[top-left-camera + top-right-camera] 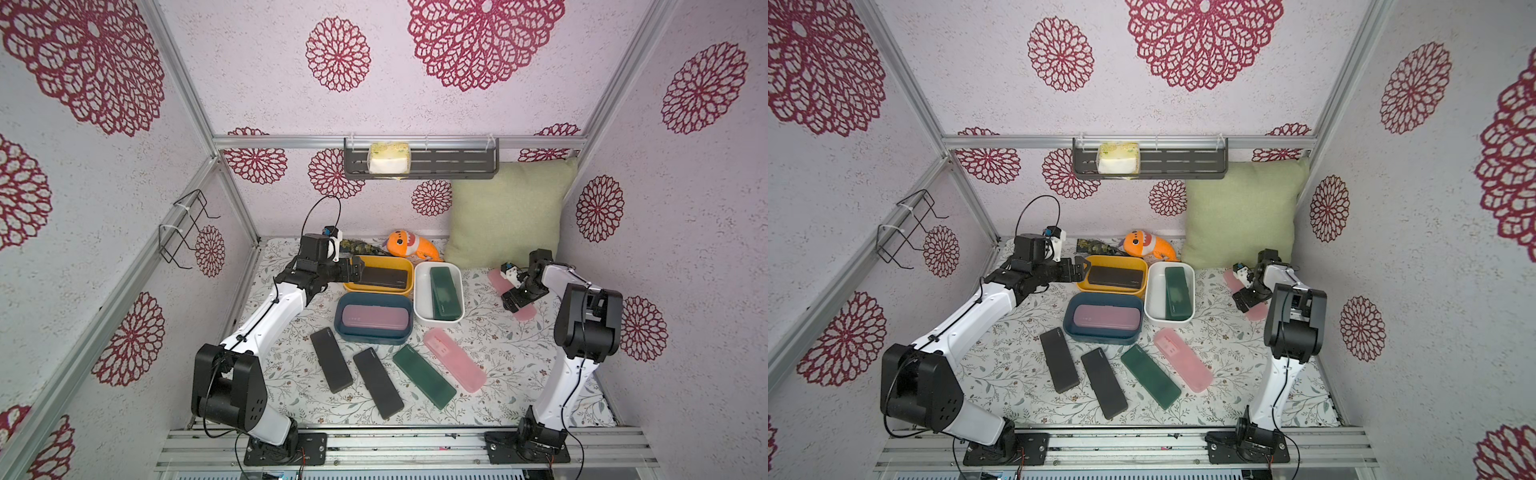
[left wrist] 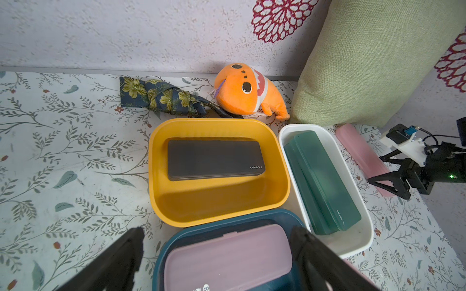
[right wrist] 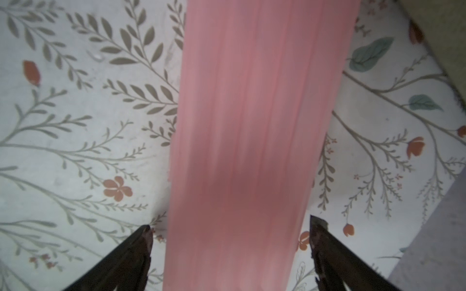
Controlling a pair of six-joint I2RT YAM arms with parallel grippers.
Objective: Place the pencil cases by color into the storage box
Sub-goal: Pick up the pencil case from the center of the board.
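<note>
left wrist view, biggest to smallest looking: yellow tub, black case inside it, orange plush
1. yellow tub
2. black case and orange plush look about alike; the plush lies farther back, so unranked

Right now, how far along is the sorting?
Binned: black case in yellow tub, two green cases in white tub, pink case in blue tub. In hand: open right gripper straddles a second pink case. Left, loose: two black cases, a green case, a third pink case.
</note>
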